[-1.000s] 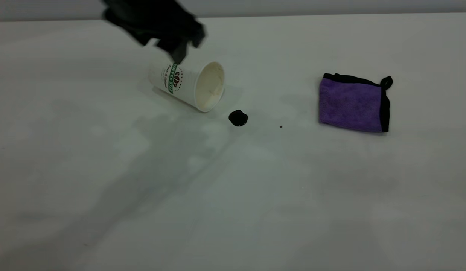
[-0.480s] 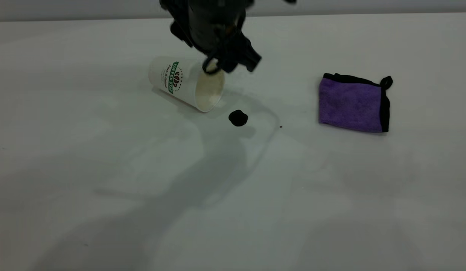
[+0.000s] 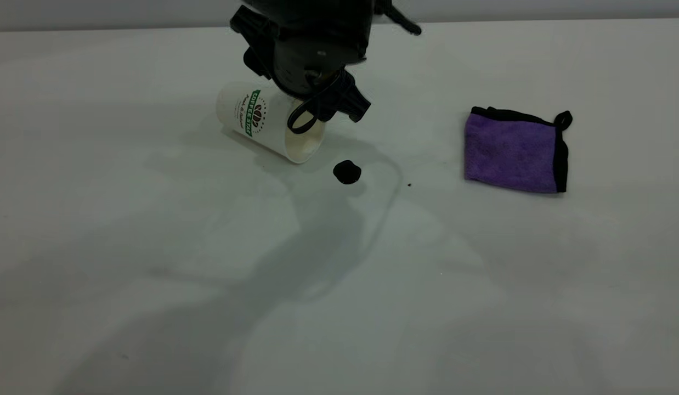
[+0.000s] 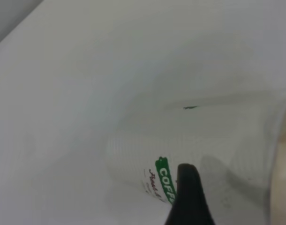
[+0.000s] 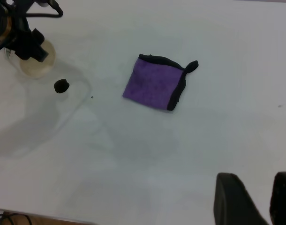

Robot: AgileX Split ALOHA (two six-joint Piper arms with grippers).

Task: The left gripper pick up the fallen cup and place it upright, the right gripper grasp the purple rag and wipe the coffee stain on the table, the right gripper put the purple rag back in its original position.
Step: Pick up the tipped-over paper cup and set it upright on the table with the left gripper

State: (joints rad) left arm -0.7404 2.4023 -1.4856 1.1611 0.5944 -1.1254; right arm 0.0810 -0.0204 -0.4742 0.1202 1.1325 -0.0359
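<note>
Table, white-grey and smooth, spreads across the whole exterior view, carrying every item in the scene. Over its far middle hangs the left gripper, a bulky dark body with a looped black cable, low above the mouth end of the cup. Its fingers are wide apart, and the left wrist view shows only one dark fingertip lying against the ribbed wall of the cup beside the green band.

The cup lies on its side, white and ribbed, its logo facing the camera and its cream-lined opening turned toward the viewer's right. The purple rag sits folded flat well to the right of the cup, black edging along its far and right sides, a small black loop at its far right corner.

The right gripper stays back over bare table, well apart from the purple rag, two black fingers parted with a clear gap and holding nothing.

The coffee stain, a glossy black blob, rests just beside the cup's rim, between cup and rag.
</note>
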